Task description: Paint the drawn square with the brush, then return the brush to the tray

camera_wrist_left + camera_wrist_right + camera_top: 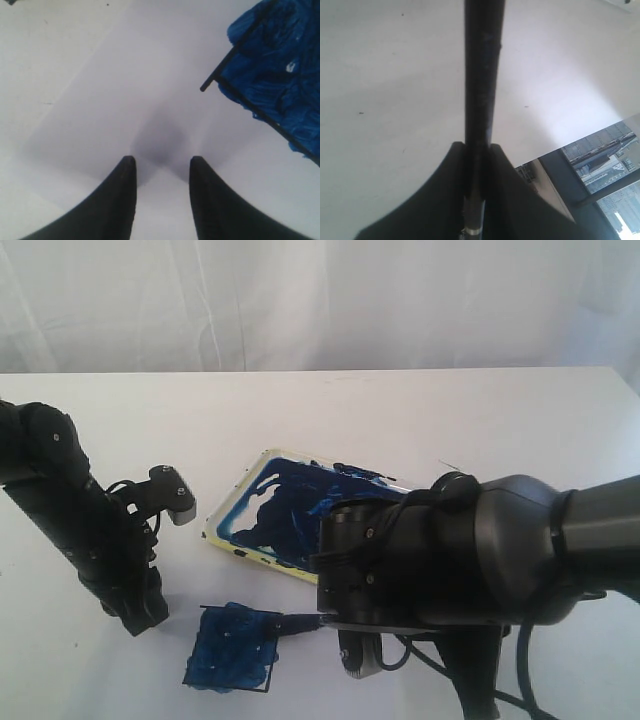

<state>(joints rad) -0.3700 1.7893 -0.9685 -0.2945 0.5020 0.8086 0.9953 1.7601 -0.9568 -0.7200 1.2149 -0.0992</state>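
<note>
arms: you've got 2, left arm (70, 510) & right arm (480, 560)
grippers: 2, left gripper (161, 161) & right gripper (479, 146)
brush (481, 75): 1
tray (213, 530): 1
drawn square (232, 648): 1
table (400, 410): 1, all you see

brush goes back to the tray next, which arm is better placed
Right. The right gripper is shut on the brush, its tip at the blue-filled square, with the tray close by. The left gripper is open, empty, and would first need a handover.
</note>
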